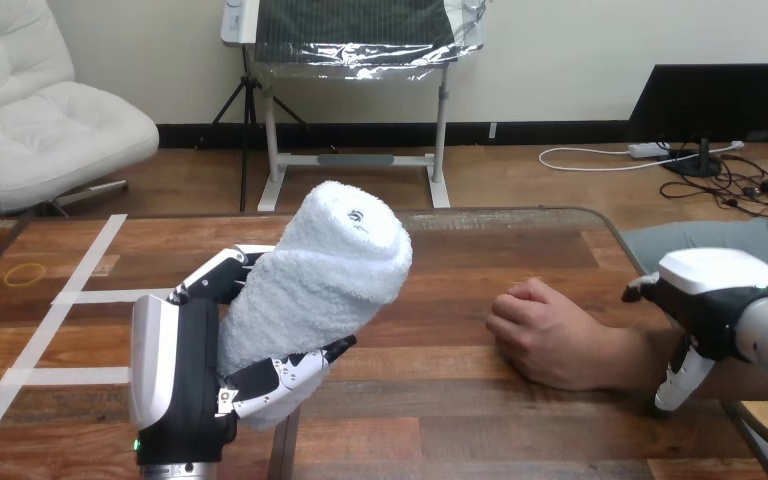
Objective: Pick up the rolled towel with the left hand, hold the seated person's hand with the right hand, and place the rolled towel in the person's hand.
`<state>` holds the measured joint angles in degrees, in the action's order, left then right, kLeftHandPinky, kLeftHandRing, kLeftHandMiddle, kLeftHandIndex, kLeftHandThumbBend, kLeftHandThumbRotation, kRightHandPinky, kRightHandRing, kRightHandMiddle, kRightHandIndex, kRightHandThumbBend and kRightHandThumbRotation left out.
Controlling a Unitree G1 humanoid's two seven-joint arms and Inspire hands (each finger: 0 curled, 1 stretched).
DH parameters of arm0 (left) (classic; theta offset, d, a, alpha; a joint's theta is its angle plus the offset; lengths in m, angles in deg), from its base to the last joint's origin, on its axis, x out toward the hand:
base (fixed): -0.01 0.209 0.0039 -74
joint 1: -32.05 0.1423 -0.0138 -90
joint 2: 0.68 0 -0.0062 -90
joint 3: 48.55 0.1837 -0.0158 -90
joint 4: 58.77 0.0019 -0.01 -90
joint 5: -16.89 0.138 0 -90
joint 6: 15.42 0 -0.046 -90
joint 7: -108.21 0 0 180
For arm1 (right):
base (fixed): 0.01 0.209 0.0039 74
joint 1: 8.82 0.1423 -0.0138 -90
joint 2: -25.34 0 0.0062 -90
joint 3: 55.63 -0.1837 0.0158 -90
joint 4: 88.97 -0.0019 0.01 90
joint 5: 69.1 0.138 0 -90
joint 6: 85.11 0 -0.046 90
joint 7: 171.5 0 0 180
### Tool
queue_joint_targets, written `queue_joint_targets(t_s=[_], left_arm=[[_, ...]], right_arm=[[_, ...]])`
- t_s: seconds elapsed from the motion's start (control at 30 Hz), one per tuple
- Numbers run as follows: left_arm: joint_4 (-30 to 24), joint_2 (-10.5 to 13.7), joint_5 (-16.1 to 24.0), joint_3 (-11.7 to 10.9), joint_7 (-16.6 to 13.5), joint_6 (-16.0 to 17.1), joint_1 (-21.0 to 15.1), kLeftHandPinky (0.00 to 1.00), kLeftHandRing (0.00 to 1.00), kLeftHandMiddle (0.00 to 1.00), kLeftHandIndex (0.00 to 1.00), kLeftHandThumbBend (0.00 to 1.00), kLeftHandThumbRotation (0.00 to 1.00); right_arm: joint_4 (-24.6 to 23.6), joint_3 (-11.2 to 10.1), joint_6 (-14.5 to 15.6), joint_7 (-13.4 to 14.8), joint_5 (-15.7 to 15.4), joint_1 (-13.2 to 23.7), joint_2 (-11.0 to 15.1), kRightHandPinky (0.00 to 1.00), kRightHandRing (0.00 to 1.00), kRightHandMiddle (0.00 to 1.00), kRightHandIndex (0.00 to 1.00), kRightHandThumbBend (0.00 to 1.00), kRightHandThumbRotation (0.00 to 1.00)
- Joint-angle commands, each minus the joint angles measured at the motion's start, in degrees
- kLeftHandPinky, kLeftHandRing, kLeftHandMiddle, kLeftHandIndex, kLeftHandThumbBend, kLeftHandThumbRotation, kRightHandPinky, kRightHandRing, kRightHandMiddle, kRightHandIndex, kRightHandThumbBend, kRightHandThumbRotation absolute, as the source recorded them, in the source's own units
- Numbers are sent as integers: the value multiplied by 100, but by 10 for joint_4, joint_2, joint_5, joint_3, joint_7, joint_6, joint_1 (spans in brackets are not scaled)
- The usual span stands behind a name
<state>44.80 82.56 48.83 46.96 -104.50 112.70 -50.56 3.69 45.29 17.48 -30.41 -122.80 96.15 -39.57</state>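
Observation:
My left hand is raised at the lower left of the head view, with its fingers and thumb curled round the rolled white towel. The towel stands tilted, its top end leaning right. The person's hand rests on the table at the right as a loose fist, its forearm running off to the right. My right hand sits over that forearm, just behind the wrist. It is not gripping the forearm.
White tape lines cross the left part of the wooden table. A yellow rubber band lies near the table's left edge. The table's right edge runs close to the person's forearm.

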Motion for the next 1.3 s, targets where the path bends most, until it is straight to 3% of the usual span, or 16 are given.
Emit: queue_joint_targets(t_s=[0.0,0.67,0.8,1.27], left_arm=[[-35,2,-6,-12,-1,12,-26,43,45,50,54,61,5],[-45,4,-2,-14,2,11,-20,43,45,50,54,61,2],[-44,5,0,-15,0,15,-21,43,45,50,54,60,4],[-44,9,-1,-19,4,17,-21,44,46,51,55,60,5]], right_arm=[[23,9,5,7,-5,56,10,98,98,97,92,75,16],[103,39,12,23,-5,83,-3,100,100,98,92,72,19],[127,53,7,18,-7,94,-2,100,100,99,94,70,22],[190,86,1,50,-6,116,-12,100,98,96,92,69,28]])
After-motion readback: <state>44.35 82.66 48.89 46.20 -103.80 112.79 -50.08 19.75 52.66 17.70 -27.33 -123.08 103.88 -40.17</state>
